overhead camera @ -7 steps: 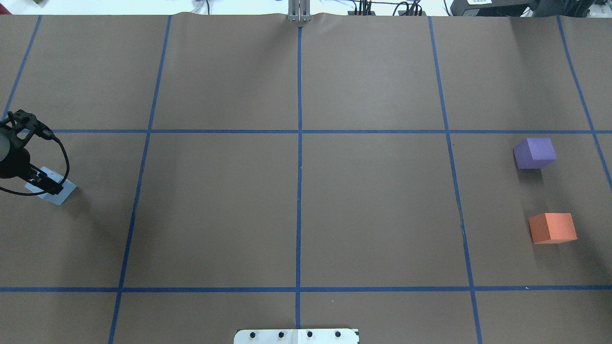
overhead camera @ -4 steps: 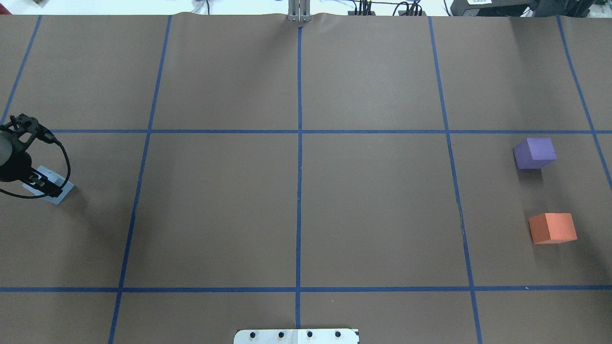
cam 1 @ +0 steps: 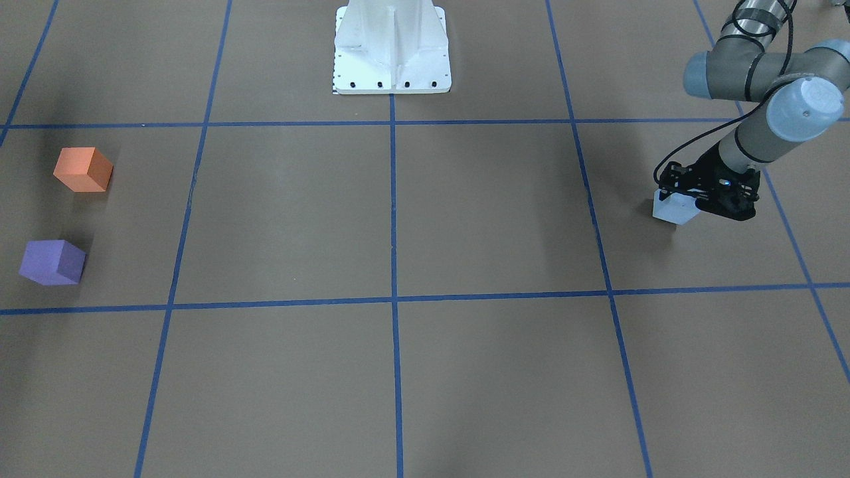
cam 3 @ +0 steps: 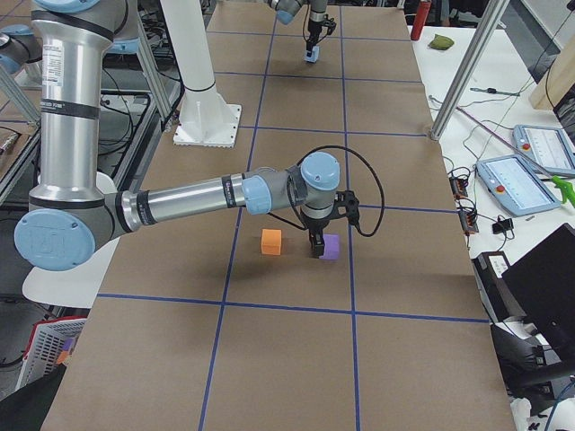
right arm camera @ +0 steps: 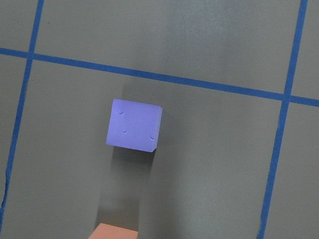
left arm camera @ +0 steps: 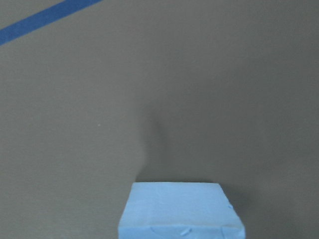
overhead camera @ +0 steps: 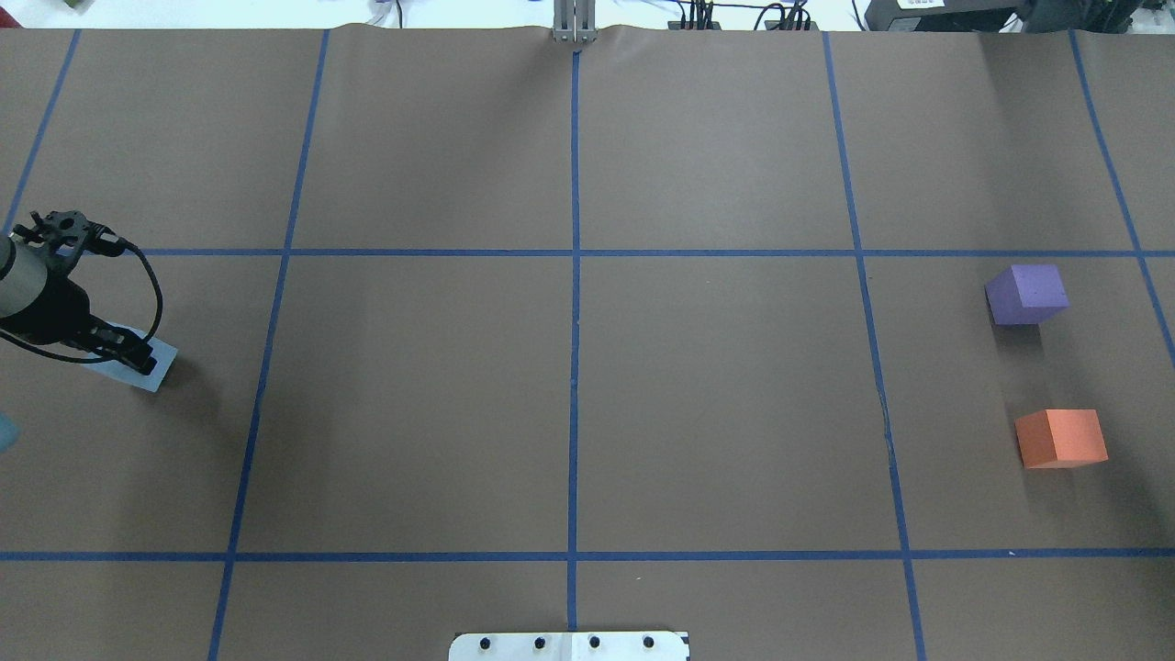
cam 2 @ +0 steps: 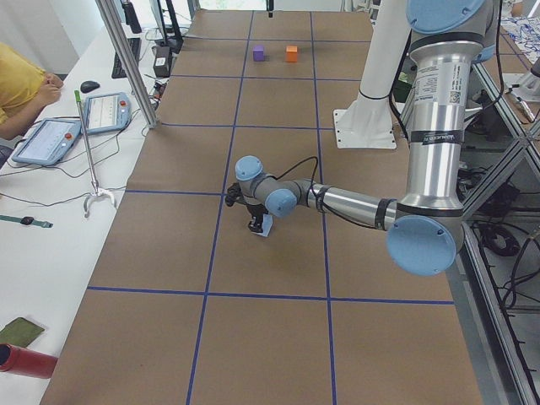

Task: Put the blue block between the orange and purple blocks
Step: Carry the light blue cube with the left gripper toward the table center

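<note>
Clamping: left jaws on matte, square-edged blue block [cam 1: 672, 211] | right jaws: nothing

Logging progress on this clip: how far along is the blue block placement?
Done: left gripper is clamped on the blue block. In hand: that block, at the table's left end. Left: moving it across into the bare gap between orange block and purple block.
</note>
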Available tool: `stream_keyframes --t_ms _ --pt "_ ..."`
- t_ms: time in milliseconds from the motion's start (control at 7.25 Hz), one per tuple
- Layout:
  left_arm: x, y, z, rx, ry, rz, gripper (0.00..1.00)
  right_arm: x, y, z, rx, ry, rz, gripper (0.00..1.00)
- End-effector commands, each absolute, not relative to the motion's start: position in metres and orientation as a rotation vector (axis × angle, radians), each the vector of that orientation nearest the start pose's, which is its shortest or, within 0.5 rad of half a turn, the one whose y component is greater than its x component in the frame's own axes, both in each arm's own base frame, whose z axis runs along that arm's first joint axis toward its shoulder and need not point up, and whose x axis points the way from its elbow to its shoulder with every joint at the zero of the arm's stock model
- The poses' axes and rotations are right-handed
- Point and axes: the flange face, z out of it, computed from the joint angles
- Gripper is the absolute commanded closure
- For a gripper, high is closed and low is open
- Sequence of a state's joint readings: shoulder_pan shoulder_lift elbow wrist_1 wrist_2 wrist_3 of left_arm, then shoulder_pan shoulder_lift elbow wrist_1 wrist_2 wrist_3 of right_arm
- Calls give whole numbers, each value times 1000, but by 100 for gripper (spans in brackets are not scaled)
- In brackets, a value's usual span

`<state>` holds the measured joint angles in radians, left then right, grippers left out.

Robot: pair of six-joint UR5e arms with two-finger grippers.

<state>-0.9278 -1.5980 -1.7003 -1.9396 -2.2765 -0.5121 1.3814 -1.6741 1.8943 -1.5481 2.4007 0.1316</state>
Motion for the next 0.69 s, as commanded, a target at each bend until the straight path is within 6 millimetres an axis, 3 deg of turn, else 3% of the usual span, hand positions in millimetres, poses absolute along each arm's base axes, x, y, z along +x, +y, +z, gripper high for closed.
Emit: stream_keyframes --t_ms 0,138,552 --pt "281 -483 446 50 968 150 100 -27 -455 541 97 -853 -160 0" --pt "326 -487 386 28 1029 107 100 -27 -455 541 97 -853 -160 0" --pt "479 -455 233 -78 1090 -7 100 -30 -455 541 99 -854 -168 0"
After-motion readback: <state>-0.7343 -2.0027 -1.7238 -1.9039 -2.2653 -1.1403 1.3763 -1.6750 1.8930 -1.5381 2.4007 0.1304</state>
